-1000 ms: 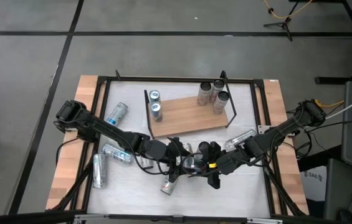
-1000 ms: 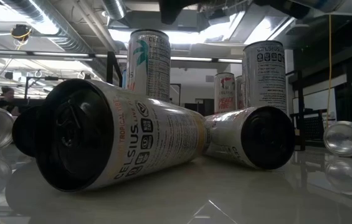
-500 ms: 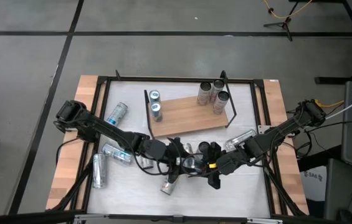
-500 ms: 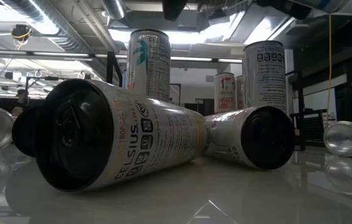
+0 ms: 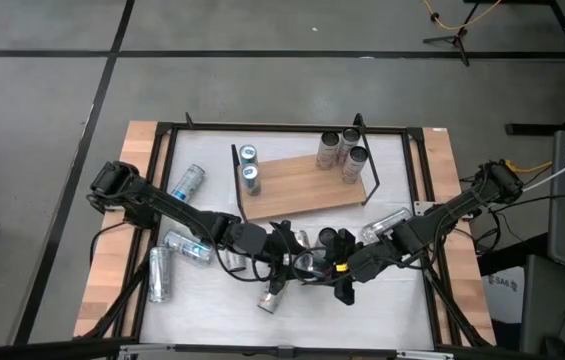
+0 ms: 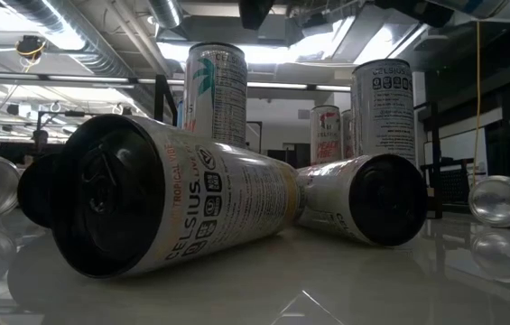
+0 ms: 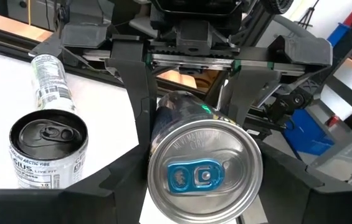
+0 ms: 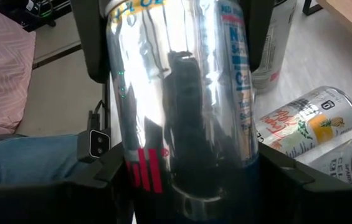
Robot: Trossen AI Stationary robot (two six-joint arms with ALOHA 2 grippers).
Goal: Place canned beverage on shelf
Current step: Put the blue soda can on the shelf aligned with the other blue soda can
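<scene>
Can (image 5: 309, 263) sits between both my grippers at the near middle of the table, held off the tabletop. My left gripper (image 5: 292, 250) and right gripper (image 5: 334, 266) meet on it from either side; fingers (image 8: 98, 43) of each are closed against its silver body, blue tab end facing the left wrist camera. Shelf (image 5: 307, 185) lies farther back, well apart, with upright cans (image 5: 342, 153) at both ends. Loose cans (image 5: 186, 183) lie around the left side.
</scene>
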